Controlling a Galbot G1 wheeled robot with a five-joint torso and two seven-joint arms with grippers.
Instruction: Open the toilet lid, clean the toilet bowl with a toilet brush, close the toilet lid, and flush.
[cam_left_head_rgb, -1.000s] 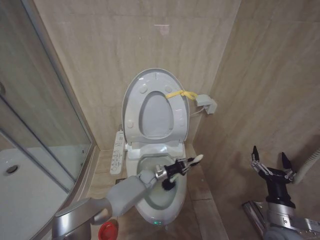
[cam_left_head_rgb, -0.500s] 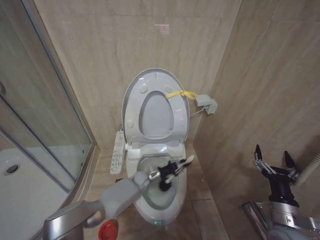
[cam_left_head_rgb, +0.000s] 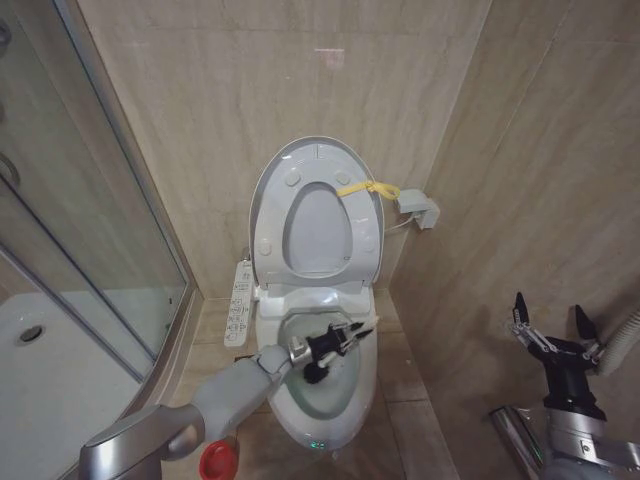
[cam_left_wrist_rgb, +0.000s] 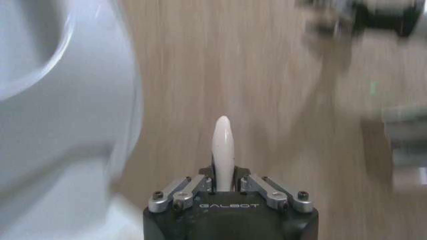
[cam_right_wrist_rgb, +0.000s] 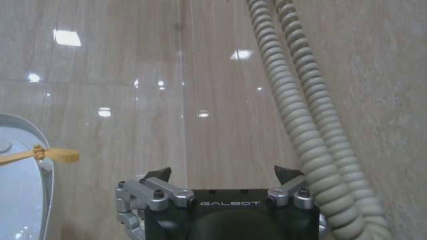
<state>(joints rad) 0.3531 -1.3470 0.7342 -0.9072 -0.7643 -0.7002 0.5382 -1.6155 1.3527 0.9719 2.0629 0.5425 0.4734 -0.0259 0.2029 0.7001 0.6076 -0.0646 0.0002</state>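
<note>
At the far left of the head view, a glass shower screen stands over a white shower tray. Low beside it on the floor sits a small red holder. The left arm reaches from there toward the toilet, and the left pincer is clamped on the toilet brush. The brush's black bristle head is down inside the toilet bowl, against the inner wall, while the handle slants up toward the bowl's right rim. In the left wrist view the cream handle sticks out from between the closed fingers. A tiny green light glows on the bowl's front. A white control panel hangs at the bowl's left side. The toilet lid stands upright against the tiled wall, with the ring seat raised against it and a yellow strap tied at its right edge. Just right of the strap, a small grey box is fixed to the side wall. Well apart, at the far right, the right pincer is held up near the side wall with its fingers spread wide and nothing between them; a ribbed grey hose runs beside it
</note>
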